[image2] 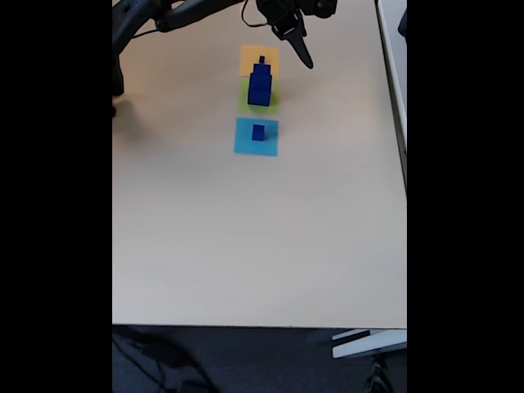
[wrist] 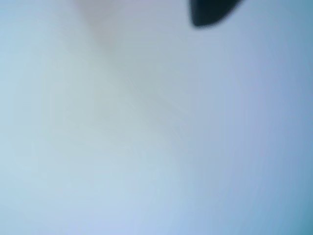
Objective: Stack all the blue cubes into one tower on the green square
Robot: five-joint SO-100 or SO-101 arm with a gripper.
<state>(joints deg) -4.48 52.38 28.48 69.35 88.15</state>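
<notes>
no text, label, brand, number or sign can be read in the wrist view or the fixed view; the wrist view is a pale blur.

Three flat paper squares are lying in a row on the bench (image2: 246, 246) in the fixed view: one orange square (image2: 248, 56), one green square (image2: 245, 103) and one light-blue square (image2: 243, 146). The tower (image2: 259, 82) is showing perhaps three blue cubes, and one more cube (image2: 258, 132) is standing apart.
</notes>
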